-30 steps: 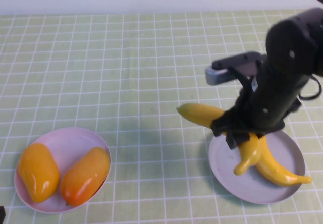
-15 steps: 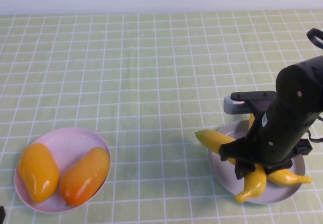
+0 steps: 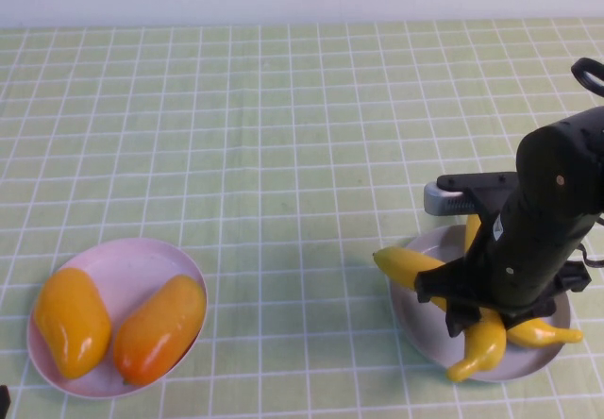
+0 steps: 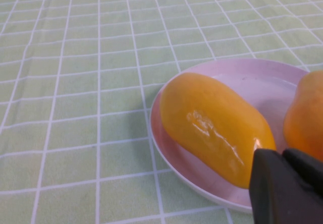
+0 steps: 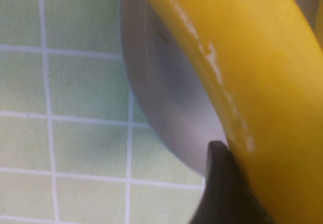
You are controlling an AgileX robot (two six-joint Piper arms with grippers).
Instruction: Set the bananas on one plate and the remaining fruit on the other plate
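Right gripper jaws opening around banana lying leftward | left gripper jaws shut on nothing

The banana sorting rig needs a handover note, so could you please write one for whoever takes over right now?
Right gripper: over the grey-blue plate, opening around a banana whose end sticks out past the plate's rim.
Left gripper: parked beside the pink plate; fingers shut on nothing.
Done: both mangoes lie on the pink plate; the other banana lies on the grey-blue plate.
Left: finish releasing the banana so it rests on the grey-blue plate, then withdraw the right arm.
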